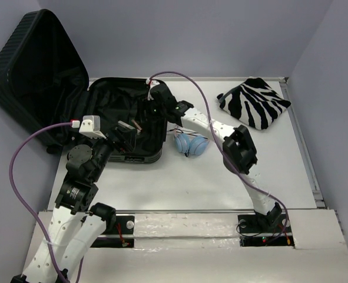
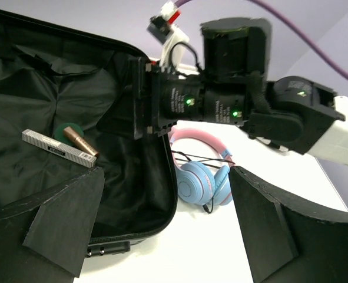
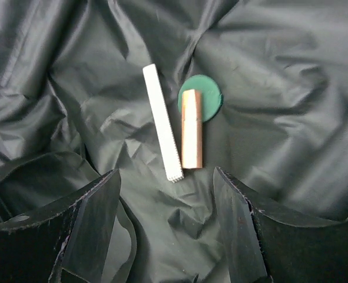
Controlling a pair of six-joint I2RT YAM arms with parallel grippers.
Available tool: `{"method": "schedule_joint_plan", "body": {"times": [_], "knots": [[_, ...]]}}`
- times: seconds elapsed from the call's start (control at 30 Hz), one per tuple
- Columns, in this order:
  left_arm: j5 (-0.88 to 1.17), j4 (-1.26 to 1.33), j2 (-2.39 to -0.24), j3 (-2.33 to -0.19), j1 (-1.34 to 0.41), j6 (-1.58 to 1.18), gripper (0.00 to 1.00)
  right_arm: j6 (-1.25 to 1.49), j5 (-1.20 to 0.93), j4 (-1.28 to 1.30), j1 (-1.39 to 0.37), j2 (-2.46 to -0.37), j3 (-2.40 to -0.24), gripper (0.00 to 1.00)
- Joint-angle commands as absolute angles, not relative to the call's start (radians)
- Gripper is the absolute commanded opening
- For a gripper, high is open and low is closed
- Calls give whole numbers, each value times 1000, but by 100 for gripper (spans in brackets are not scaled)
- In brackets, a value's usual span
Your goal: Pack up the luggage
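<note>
The black ribbed suitcase (image 1: pixel 26 71) lies open at the back left, its lid propped upright. On its black lining (image 3: pixel 268 88) lie a white slim box (image 3: pixel 162 121), a copper tube (image 3: pixel 191 127) and a green round disc (image 3: pixel 212 94); they also show in the left wrist view: box (image 2: pixel 56 147), tube (image 2: pixel 79 140). My right gripper (image 3: pixel 166 224) is open and empty, hovering over the lining just short of these items. My left gripper (image 2: pixel 168 230) is open and empty high over the suitcase's front middle. Blue-and-pink headphones (image 1: pixel 191 144) lie on the table beside the suitcase.
A zebra-striped pouch (image 1: pixel 253 102) lies at the back right of the white table (image 1: pixel 179 183). The headphone cable trails next to the suitcase rim (image 2: pixel 172 177). Purple walls close in on the back and both sides.
</note>
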State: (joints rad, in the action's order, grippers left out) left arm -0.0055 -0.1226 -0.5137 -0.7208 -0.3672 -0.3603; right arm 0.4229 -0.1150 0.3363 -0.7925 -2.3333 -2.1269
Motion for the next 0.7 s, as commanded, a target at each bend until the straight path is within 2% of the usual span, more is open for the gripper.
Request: {"method": "schedule_joint_plan", "body": {"times": [0.0, 0.17, 0.2, 0.33, 0.5, 0.67], "knots": [[-6, -84, -508, -765, -371, -344, 99, 408, 45, 270, -787, -2097, -2013, 70], [-6, -84, -499, -764, -374, -341, 99, 419, 288, 276, -718, -1879, -1677, 71], [-5, -83, -497, -764, -376, -341, 99, 428, 314, 279, -668, -1844, -1548, 75], [-5, -80, -499, -764, -377, -342, 99, 477, 357, 282, -531, -1701, -1295, 91], [31, -75, -502, -762, -377, -342, 99, 488, 371, 293, -506, -1721, -1210, 90], [29, -75, -503, -759, -373, -341, 99, 528, 370, 302, -488, -1833, -1233, 84]]}}
